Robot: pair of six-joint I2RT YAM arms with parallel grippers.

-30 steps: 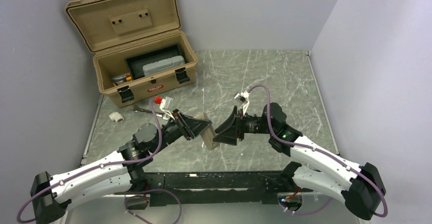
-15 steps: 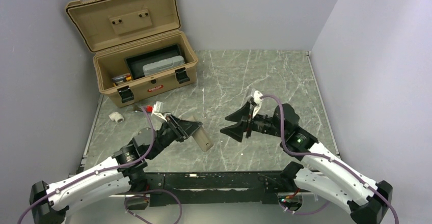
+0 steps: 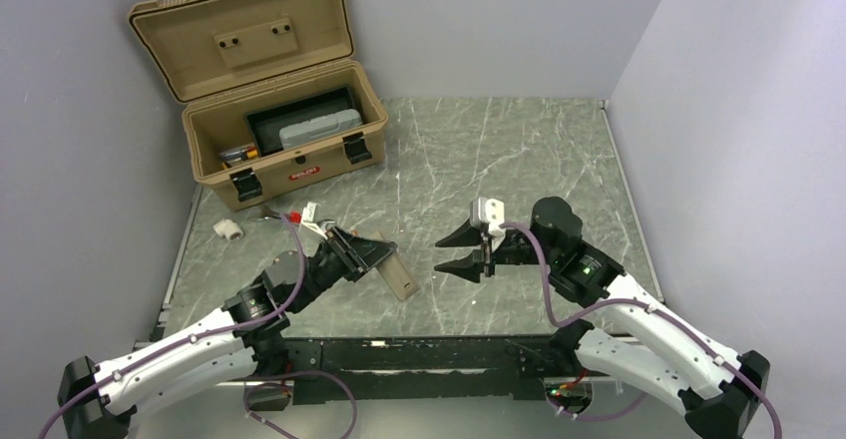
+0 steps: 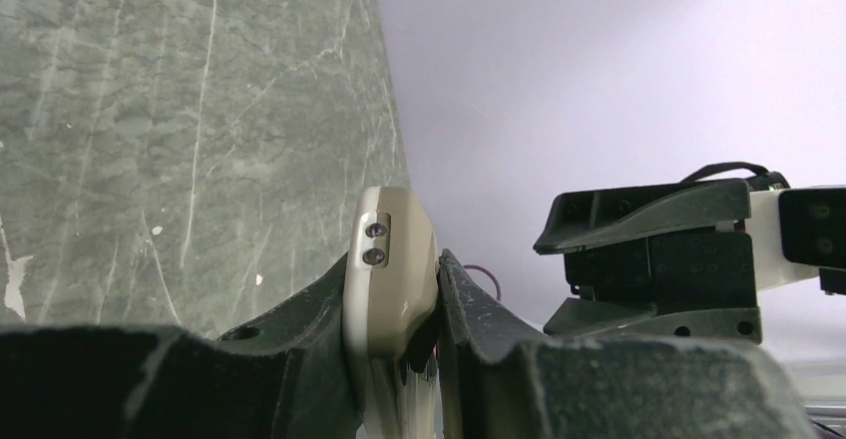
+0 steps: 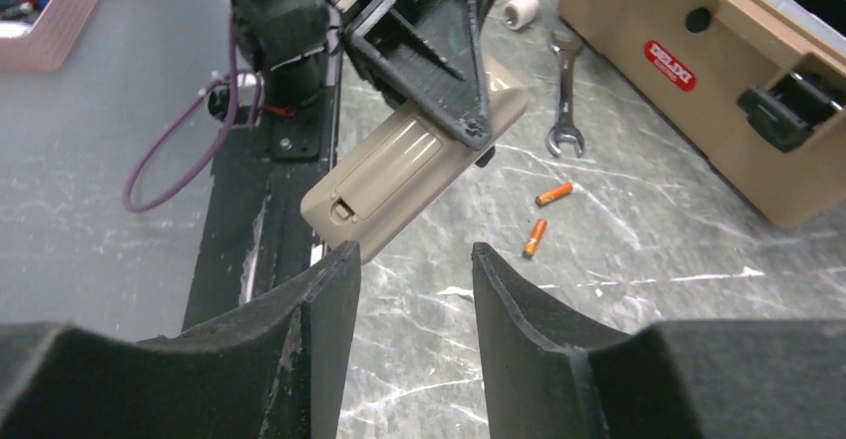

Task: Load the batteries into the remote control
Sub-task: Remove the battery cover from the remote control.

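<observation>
Gripping remote control (image 3: 396, 273) mid-body, left pincer (image 3: 371, 250) clamped tight, remote's back facing right pincer (image 3: 461, 251): fingers spread wide, nothing held, just opposite. Batteries (image 5: 554, 194) loose on table (image 3: 499, 150) beyond remote, near wrench (image 5: 562, 135), closer to left arm.

Left gripper (image 5: 480, 144) clamps remote control (image 5: 399, 185), back up; two batteries (image 5: 554, 195) lie loose near wrench (image 5: 564, 110)

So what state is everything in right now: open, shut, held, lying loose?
Left gripper: shut on the remote.
Right gripper: open, empty.
Remote: held tilted, back facing the right gripper, cover looks in place.
Batteries: two, lying loose, not loaded.
Toolbox: lid open.
Wrench: lying flat, untouched.
</observation>
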